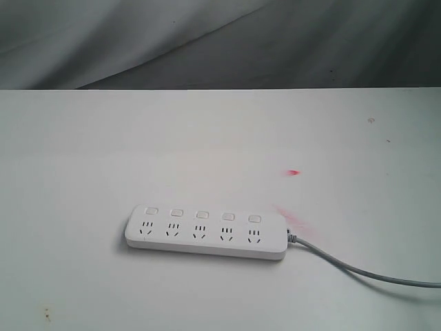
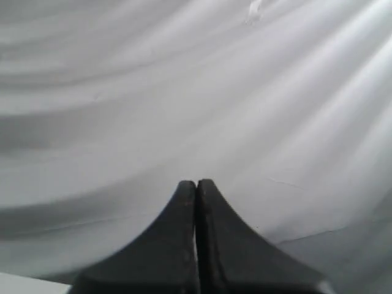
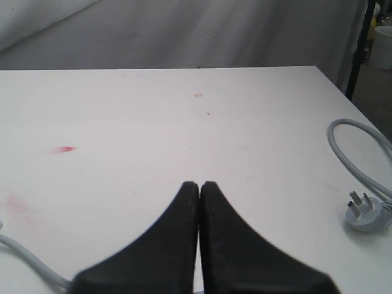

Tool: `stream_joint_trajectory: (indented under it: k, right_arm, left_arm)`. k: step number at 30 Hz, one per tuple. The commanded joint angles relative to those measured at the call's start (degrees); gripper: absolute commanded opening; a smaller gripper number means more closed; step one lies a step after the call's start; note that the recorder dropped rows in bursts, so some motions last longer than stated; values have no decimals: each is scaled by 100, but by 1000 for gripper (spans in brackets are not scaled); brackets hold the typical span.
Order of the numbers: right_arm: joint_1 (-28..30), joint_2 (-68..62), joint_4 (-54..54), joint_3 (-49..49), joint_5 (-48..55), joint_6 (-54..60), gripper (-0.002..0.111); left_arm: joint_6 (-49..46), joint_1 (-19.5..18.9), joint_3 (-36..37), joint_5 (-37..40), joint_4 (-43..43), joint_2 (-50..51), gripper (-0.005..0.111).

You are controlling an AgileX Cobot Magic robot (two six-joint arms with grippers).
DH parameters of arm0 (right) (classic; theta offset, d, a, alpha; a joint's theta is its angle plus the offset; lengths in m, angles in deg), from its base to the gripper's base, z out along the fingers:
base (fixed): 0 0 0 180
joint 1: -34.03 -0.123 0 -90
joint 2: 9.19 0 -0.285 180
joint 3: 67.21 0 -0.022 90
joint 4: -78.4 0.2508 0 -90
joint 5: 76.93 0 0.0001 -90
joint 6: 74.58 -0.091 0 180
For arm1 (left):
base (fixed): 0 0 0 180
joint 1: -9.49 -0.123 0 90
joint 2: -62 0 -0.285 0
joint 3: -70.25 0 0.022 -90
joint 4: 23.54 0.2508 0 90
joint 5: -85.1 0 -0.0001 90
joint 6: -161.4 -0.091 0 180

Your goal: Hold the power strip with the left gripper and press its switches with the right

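Ext view: the cord (image 1: 365, 270) runs off the right edge, so its far end isn't seen there, & the switches (image 1: 201, 215) on the power strip (image 1: 207, 232) are too small to tell pressed or not. Left gripper (image 2: 196, 184) & right gripper (image 3: 199, 185) show only black tips pressed together, the rest cut by the frame edge. Right wrist view clips a white obj (image 3: 383, 46) at a corner, can't tell what; left wrist view's grey cloth (image 2: 184, 92) is blurry.

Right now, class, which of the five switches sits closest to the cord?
The exterior view's rightmost switch, beside where the cord exits; the other four lie further left.
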Motion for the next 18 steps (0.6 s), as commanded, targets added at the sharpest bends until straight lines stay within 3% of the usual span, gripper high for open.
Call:
stream_joint_trajectory:
  k: [1,11,18]
  right_arm:
    - [43,13,29,21,-92,-14,0]
    - [43,13,29,21,-92,-14,0]
    - [43,13,29,21,-92,-14,0]
  left_arm:
    - [81,24,-6,108,71,-387,0]
    - [953,70,-6,486,-38,-1151,0]
    - [867,690,62,824,767,-1765,0]
